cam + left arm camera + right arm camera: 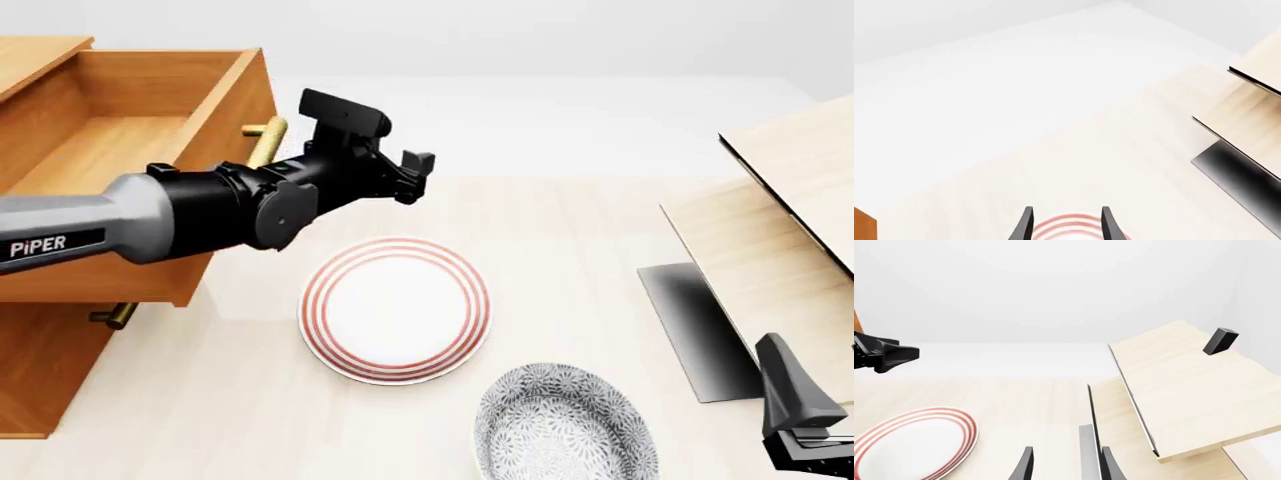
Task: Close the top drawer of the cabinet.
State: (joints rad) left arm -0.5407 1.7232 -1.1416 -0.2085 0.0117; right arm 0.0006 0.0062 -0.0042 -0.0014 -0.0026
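Note:
The orange-brown cabinet (47,370) stands at the table's left. Its top drawer (127,130) is pulled far out and looks empty inside. The brass bar handle (267,138) on the drawer's front is partly hidden behind my left arm. My left gripper (416,176) hangs to the right of that handle, apart from it and above the table. In the left wrist view its fingers (1026,225) stand open with nothing between them. At the front right corner my right gripper (805,425) is low, and in its wrist view its fingers (1107,465) are also open and hold nothing.
A white plate with red rings (395,310) lies mid-table, below the left gripper. A grey patterned bowl (567,428) sits near the front edge. A pale wood box (781,230) with a dark panel (694,330) fills the right side. The lower drawer's handle (114,315) juts out.

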